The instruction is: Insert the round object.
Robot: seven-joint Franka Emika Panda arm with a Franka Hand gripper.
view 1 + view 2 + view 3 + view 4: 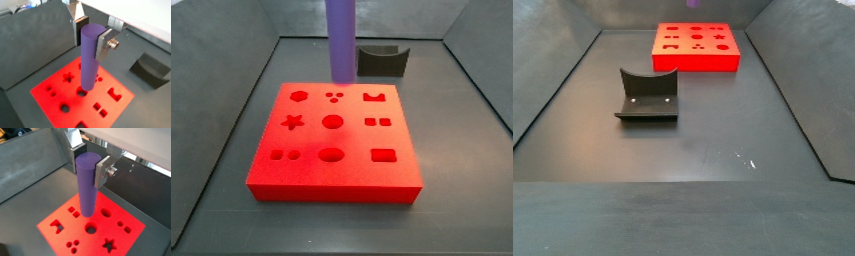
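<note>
My gripper (91, 37) is shut on the round object, a long smooth purple cylinder (89, 60), holding it upright near its upper end; both show in both wrist views (89, 165). The cylinder (87, 190) hangs over the red block (67, 67), which has several shaped holes. In a wrist view its lower end lines up near a round hole (81, 93). In a side view the cylinder (342, 40) hangs above the far edge of the block (331, 178), and the gripper is cut off above the picture. In a side view the block (698, 60) lies far off, with only the cylinder's lower tip showing at the top edge and the gripper out of view.
The fixture (381, 60) stands on the dark floor just beyond the block, and it also shows in a side view (647, 95) and a wrist view (152, 70). Sloping dark grey walls (225, 110) enclose the floor on all sides.
</note>
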